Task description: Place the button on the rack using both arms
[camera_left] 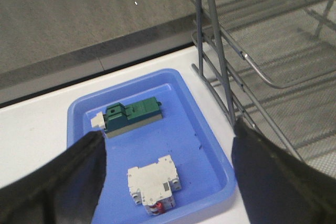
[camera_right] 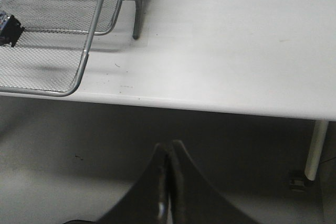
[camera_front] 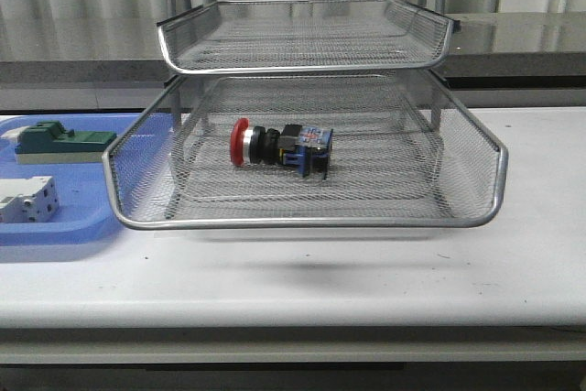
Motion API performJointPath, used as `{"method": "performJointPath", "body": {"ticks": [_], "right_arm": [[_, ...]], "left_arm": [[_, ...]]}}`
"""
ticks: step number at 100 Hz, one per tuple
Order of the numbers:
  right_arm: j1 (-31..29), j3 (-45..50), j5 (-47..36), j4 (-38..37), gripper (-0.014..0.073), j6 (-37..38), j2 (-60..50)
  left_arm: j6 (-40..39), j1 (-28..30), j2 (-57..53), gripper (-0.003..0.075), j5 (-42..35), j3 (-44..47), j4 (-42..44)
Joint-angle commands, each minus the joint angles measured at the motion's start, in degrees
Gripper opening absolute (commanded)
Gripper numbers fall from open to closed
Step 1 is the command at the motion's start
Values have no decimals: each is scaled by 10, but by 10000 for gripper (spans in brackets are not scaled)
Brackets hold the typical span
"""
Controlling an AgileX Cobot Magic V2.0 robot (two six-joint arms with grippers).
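The button (camera_front: 279,147), with a red cap, black body and blue rear block, lies on its side on the mesh of the rack's lowest tray (camera_front: 302,219). Its blue end shows at the edge of the right wrist view (camera_right: 9,29). The silver wire rack also shows in the left wrist view (camera_left: 247,66). Neither arm shows in the front view. My left gripper (camera_left: 168,142) is open and empty, above the blue tray. My right gripper (camera_right: 169,148) is shut and empty, off the table's front edge, right of the rack.
A blue plastic tray (camera_front: 73,224) sits left of the rack and holds a green block (camera_front: 64,141) and a white-grey boxy component (camera_front: 27,199); both also show in the left wrist view (camera_left: 132,117) (camera_left: 154,184). A table leg (camera_right: 315,148) stands by the right gripper.
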Motion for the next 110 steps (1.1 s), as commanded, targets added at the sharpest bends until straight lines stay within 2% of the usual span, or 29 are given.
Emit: {"method": "performJointPath", "body": {"ticks": [1,13,27,47,63,77,101,110], "right_arm": [[0,-19,-32,-6,-70,-2,4],[0,-19,-32,-6,-70,-2,4],[0,-19,-32,-6,-70,-2,4],[0,-19,-32,-6,-70,-2,4],[0,-19,-32,-6,-70,-2,4],[0,-19,-32,-6,-70,-2,4],[0,-19,-32,-6,-70,-2,4],[0,-19,-32,-9,-70,-3,4]], "left_arm": [[-6,2,-48,493,-123,51,-28],[-6,2,-101,493,-214,121,-33],[-6,2,-125,493,-275,171,-51],[-6,2,-125,493,-289,181,-110],[-6,2,-125,474,-295,181,-113],[-6,2,-125,329,-294,181,-113],[-6,2,-125,-5,-293,181,-113],[-6,2,-125,-20,-293,181,-113]]}}
